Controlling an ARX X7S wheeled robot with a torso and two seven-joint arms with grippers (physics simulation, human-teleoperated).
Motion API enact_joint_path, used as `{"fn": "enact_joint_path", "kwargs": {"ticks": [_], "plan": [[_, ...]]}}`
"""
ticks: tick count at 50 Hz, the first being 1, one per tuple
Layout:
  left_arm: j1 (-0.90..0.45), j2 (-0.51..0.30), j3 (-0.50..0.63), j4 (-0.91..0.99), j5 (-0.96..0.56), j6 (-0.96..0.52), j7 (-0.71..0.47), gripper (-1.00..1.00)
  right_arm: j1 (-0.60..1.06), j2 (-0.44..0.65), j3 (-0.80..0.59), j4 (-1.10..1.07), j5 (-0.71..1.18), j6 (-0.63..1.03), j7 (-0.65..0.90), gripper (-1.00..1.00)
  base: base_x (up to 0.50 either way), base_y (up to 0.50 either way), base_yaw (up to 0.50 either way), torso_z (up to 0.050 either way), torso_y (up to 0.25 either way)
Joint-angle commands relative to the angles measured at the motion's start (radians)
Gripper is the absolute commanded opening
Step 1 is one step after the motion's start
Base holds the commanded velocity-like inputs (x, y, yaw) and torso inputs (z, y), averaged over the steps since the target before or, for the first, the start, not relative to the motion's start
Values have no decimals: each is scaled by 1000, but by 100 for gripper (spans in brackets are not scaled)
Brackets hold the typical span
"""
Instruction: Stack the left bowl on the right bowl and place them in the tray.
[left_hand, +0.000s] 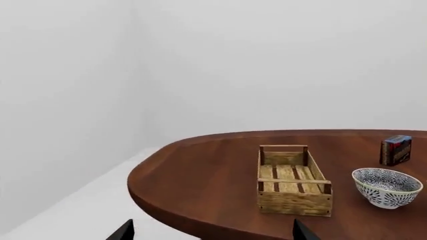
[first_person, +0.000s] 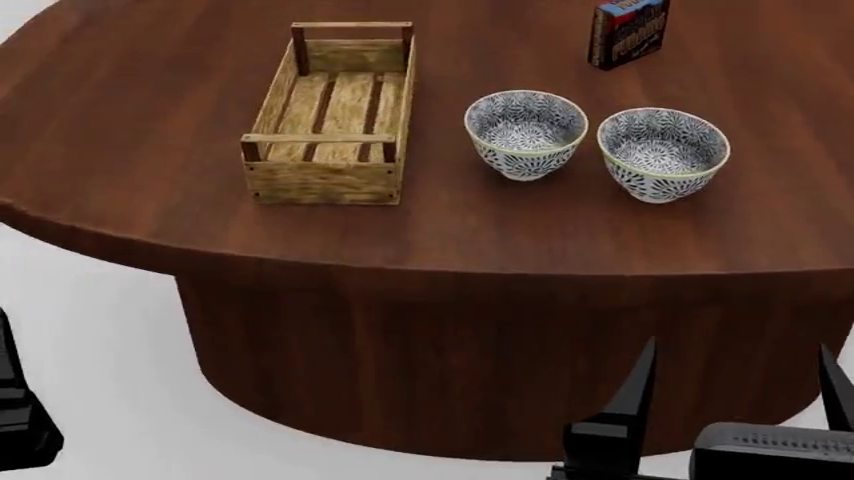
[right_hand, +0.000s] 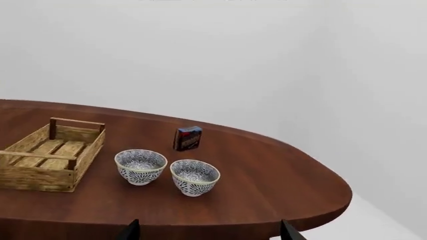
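Observation:
Two blue-patterned white bowls stand side by side on the round dark wood table. The left bowl is apart from the right bowl. To their left lies the tray, a light-wood slatted crate with nothing in it. My right gripper hangs open, below and in front of the table's near edge. In its own wrist view my left gripper is open too, off the table's left side, and holds nothing.
A small dark pudding box stands upright behind the bowls. The table's thick pedestal is right ahead of my right gripper. A dark part of my left arm shows at the lower left. White floor and walls surround the table.

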Motion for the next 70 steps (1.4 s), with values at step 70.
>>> {"fn": "enact_joint_path", "kwargs": {"ticks": [70], "plan": [[-1,-26,41,14,-35,2,-35,100,-19,-16,61,37,81,2,38,100,333,36,0,0,0]]}}
